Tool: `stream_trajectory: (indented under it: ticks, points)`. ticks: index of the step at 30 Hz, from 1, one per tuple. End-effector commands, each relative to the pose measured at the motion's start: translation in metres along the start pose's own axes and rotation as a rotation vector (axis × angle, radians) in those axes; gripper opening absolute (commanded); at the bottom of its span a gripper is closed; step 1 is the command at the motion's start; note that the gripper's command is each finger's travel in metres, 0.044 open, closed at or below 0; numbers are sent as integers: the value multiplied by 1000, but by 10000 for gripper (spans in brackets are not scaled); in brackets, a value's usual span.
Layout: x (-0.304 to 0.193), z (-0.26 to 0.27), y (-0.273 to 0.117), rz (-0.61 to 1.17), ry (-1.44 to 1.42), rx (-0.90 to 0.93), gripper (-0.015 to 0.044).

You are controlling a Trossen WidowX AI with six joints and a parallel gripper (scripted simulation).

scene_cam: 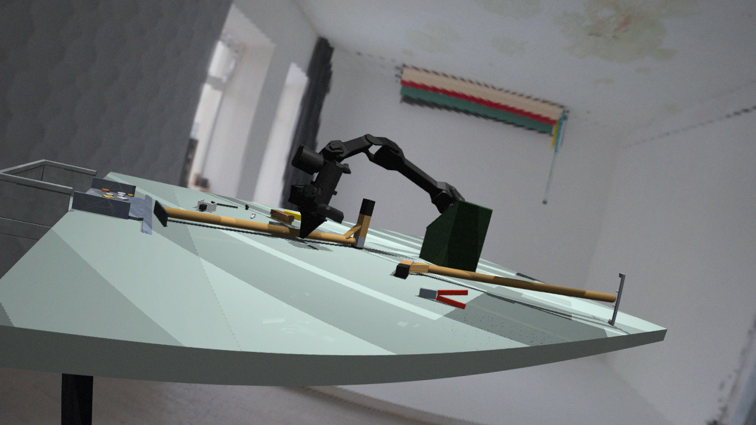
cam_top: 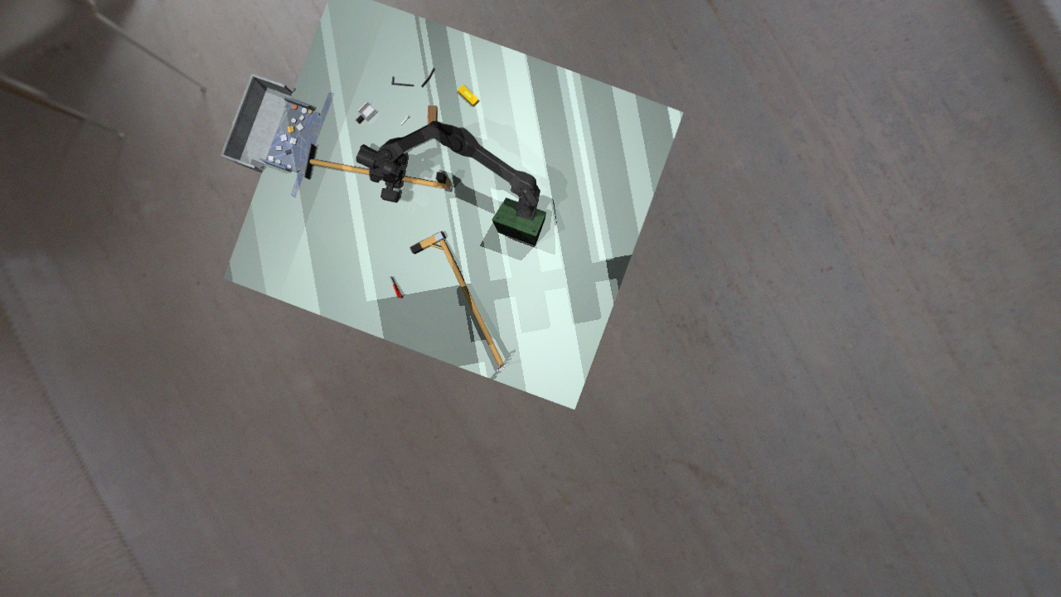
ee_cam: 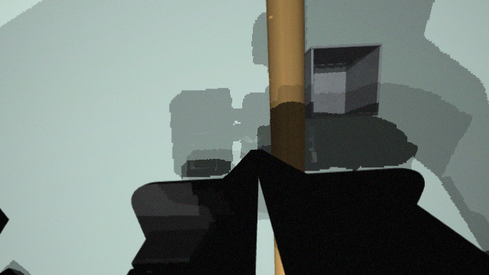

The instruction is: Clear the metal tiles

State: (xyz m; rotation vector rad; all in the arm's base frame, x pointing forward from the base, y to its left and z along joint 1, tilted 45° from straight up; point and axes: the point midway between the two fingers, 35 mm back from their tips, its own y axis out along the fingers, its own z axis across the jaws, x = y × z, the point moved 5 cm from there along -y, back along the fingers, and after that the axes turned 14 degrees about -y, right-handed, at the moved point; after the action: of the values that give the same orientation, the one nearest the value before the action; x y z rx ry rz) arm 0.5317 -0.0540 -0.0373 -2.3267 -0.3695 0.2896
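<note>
Between the long scraper point(cam_top: 337, 166) point(scene_cam: 227, 221) and the rake point(cam_top: 482, 319) point(scene_cam: 502, 283), the counter point(cam_top: 348, 245) point(scene_cam: 211, 296) leaves a lane; red-handled pliers point(cam_top: 396, 288) point(scene_cam: 446, 298) lie outside it.
</note>
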Motion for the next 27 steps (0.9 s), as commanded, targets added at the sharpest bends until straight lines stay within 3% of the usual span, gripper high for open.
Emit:
stream_trajectory:
  ticks: [1,27]
  points:
    - [5,1,-12,-7,11,-3,0]
    - [22,-2,-97,-29,98,-13,0]
